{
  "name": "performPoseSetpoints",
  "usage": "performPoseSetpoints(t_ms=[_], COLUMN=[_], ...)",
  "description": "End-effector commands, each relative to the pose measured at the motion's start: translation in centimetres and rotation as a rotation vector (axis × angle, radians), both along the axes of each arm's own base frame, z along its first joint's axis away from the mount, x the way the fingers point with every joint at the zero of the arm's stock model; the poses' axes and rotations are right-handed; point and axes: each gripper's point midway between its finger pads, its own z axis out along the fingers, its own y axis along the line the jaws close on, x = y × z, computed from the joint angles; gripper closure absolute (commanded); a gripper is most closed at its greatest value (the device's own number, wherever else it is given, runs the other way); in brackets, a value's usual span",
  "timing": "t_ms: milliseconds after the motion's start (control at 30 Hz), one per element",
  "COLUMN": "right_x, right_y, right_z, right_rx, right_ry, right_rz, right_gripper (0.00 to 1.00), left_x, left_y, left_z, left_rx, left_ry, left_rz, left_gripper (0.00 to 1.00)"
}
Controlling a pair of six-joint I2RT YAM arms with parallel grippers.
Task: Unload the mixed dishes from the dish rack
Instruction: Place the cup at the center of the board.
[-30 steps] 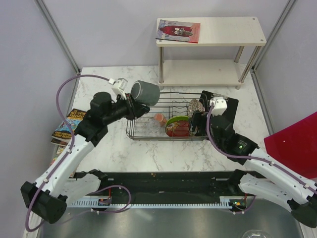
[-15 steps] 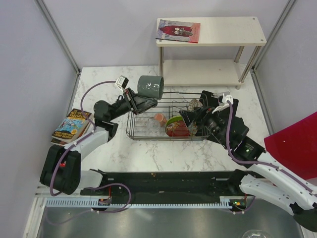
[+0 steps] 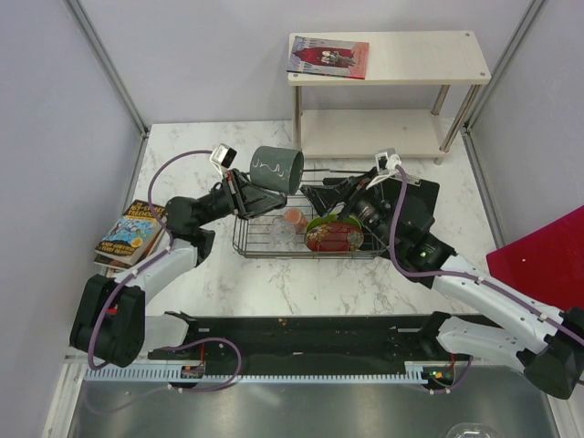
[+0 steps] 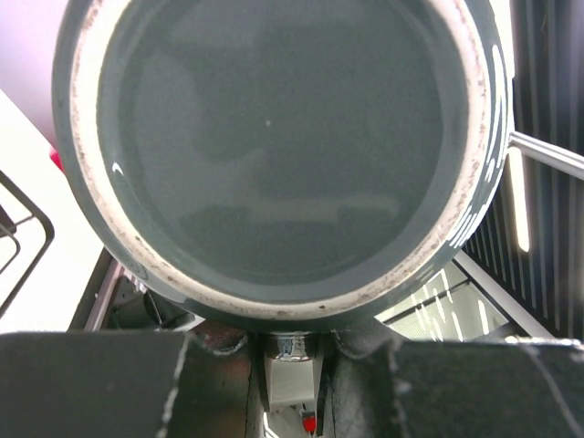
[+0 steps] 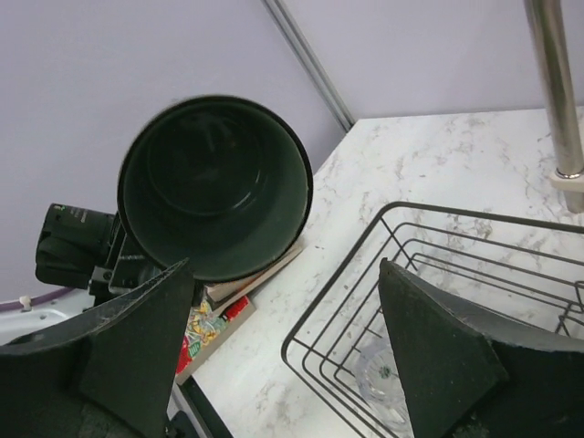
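The dark green-black cup lies on its side in the air above the left end of the dish rack. My left gripper is shut on it; the left wrist view shows only the cup's base above my gripper. My right gripper is open above the rack, pointing left at the cup's mouth, a short way off; its gripper is empty over the rack. In the rack stand the lime-green plate, the red dish and the pink cup. The grey-beige bowl is hidden.
A clear glass lies in the rack, also in the right wrist view. Books lie at the table's left edge. A two-tier shelf with a magazine stands behind. A black board lies under my right arm. A red panel stands at right.
My left arm stretched out and carried the cup up and to the right, mouth turned right. My right gripper rose out of the rack and swung left to face the cup, jaws open.
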Motion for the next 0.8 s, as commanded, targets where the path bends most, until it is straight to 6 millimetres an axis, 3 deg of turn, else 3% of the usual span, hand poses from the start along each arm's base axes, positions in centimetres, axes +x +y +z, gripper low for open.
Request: performPoseSetpoints(t_ms=[0,200,333,567,767], right_x=[-0.3,1.1,2.2,3.3,3.4], right_y=[0.5,2.5,4.1,4.8,4.9], right_z=[5.7,6.4,4.9,1.5,0.8], right_rx=[0.133,0.140,0.136,0.107,0.094], right_ry=[-0.113,-0.109,-0.066,0.008,0.016], right_rz=[0.036,0.072,0.106,0.119,0.127], right_gripper=[0.12,0.18,0.23,0.28,0.39], left_x=[-4.7,-5.1,-5.4,-5.9,-5.8], left_y=[1.5,1.5,1.6,1.7,1.8], left_z=[4.1,3.7,3.8,4.0,4.0], left_rx=[-0.109,-0.110,-0.110,-0.113,-0.111], left_ry=[-0.310,-0.309,-0.315,-0.326,-0.324], left_rz=[-0.024,-0.030,-0.037,-0.040,-0.037], left_gripper=[0.98,0.98,0.98,0.98,0.98])
